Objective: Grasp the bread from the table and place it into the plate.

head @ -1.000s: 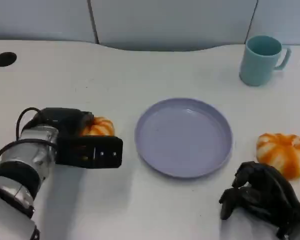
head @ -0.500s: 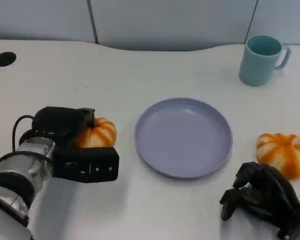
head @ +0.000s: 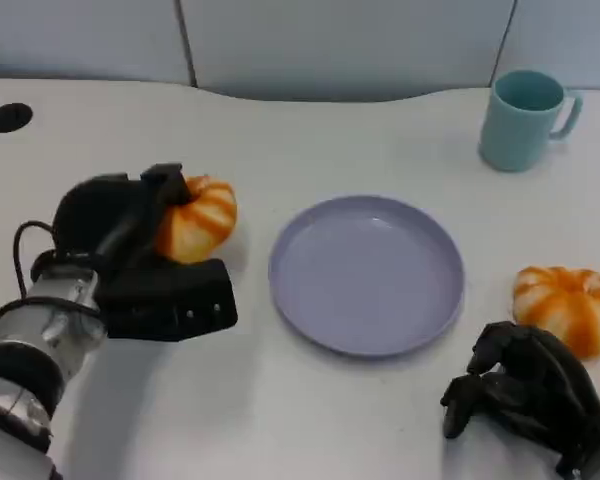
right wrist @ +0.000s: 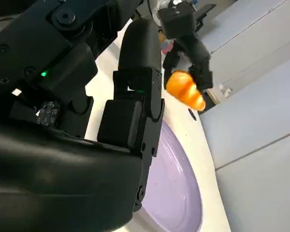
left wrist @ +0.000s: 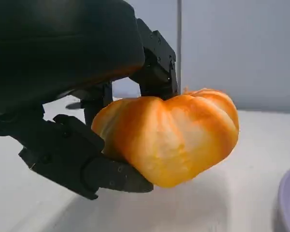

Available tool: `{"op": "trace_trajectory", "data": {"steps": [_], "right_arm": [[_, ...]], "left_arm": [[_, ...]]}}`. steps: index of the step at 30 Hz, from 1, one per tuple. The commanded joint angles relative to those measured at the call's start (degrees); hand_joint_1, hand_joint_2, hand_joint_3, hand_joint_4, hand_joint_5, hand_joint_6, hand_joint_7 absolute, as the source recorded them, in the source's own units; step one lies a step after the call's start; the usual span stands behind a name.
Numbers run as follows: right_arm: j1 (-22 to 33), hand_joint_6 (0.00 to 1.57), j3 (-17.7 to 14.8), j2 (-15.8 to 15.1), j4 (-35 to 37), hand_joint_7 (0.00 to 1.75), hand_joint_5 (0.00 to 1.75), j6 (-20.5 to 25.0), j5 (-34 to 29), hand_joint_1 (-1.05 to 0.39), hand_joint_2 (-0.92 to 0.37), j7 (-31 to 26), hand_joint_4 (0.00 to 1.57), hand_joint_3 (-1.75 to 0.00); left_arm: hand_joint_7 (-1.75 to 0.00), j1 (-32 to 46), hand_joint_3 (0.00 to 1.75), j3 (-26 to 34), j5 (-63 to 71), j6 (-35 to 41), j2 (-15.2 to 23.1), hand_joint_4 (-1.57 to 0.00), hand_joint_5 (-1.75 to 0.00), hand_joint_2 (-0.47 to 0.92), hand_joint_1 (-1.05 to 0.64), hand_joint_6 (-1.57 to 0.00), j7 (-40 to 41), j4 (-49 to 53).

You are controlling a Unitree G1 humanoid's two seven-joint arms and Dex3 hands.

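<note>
Left hand: while its fingers (left wrist: 111,174) clamp the bread from below and behind, the left hand (head: 130,260) holds that bread clear of the surface, as the left wrist view shows.
Bread: the bread (head: 195,217), an orange and white ribbed bun, sits between the left hand's fingers, tilted, with its free side turned toward the plate; a shadow lies on the surface beneath it in the left wrist view.
Plate: the plate (head: 368,274), lavender and round, lies on the surface just beyond the held bread, on the side away from the left fingers, with nothing in it.
Right hand: the right hand (head: 525,395) hovers above the surface near its edge, its fingers curled inward with nothing between them.
Second bun: a second bun (head: 570,305) of the same orange and white lies on the surface just past the right hand's fingers, apart from them, beside the plate's rim.
Mug: a teal mug (head: 522,119) stands upright well beyond the right fingers, near the far edge of the surface, handle pointing away from the plate.
Surface: the surface (head: 310,140) is white, with a dark round hole (head: 8,117) far beyond the left fingers.
</note>
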Motion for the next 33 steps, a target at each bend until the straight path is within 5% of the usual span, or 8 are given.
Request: {"op": "trace_trajectory", "data": {"steps": [1, 9, 23, 33], "right_arm": [[0.5, 1.57, -0.24, -1.13, -0.62, 0.48, 0.65, 0.44, 0.31, -1.05, -0.47, -0.3, 1.57, 0.0], [0.36, 1.57, -0.33, -1.04, -0.15, 0.48, 0.65, 0.47, 0.42, -1.05, -0.47, -0.06, 1.57, 0.0], [-1.75, 1.57, 0.33, -0.16, 3.76, 0.47, 0.65, -2.83, -1.36, -1.05, -0.48, -0.94, 1.57, -0.01], [-1.81, 1.57, 0.57, -0.33, 3.96, 0.44, 0.63, -2.43, -1.02, -1.05, -0.48, 0.71, 1.57, 0.0]], "left_arm": [[-1.75, 0.27, 0.86, 0.48, -0.53, -0.3, 0.84, -0.82, -1.75, 0.63, -0.14, -0.58, 0.86, 0.13], [-1.75, -0.58, 0.87, 0.13, -0.05, -2.57, 1.02, -0.82, -1.75, 0.62, -0.14, -0.58, 1.47, -2.72], [-1.75, -4.29, 1.23, -1.07, 2.27, -10.24, 0.22, -0.9, -1.75, 0.47, -0.19, -0.7, 1.53, -12.47], [-1.75, -4.56, 1.21, -1.52, 2.31, -13.51, -0.77, -0.91, -1.75, 0.49, -0.23, -0.69, -1.57, -15.64]]}}
